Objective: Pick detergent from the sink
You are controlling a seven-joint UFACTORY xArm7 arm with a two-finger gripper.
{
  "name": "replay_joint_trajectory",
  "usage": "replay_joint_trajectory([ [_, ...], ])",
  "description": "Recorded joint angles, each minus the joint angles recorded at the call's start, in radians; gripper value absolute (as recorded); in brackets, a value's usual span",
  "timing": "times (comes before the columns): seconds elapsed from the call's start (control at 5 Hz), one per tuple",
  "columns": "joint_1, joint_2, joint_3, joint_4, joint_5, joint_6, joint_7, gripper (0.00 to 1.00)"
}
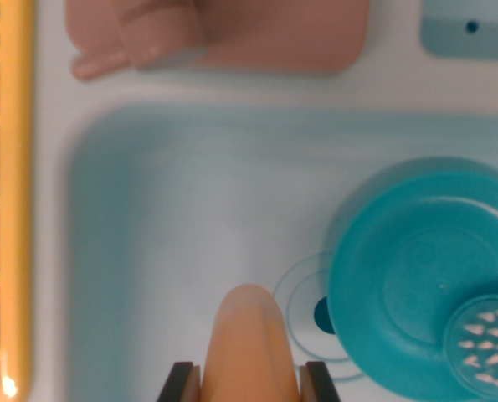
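An orange, rounded detergent bottle (250, 335) stands out from the bottom edge of the wrist view, over the pale blue sink basin (173, 234). My gripper (250, 378) holds it: the two dark fingertips (182, 382) press against the bottle's left and right sides, so the gripper is shut on it. The bottle's lower part is hidden below the frame. The view is slightly blurred.
A teal bowl (416, 285) lies in the sink's right part, with a round teal perforated piece (487, 343) on it and the drain ring (311, 314) beside it. A pink faucet block (232, 33) sits behind the sink. A yellow rack (14, 193) runs along the left.
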Motion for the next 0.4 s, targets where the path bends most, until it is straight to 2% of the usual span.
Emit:
replay_joint_trajectory([
  [0.2, 0.0, 0.0, 0.0, 0.0, 0.0, 0.0, 0.0, 1.0],
  [0.4, 0.0001, -0.012, 0.0, 0.029, -0.0011, 0.042, 0.001, 1.0],
])
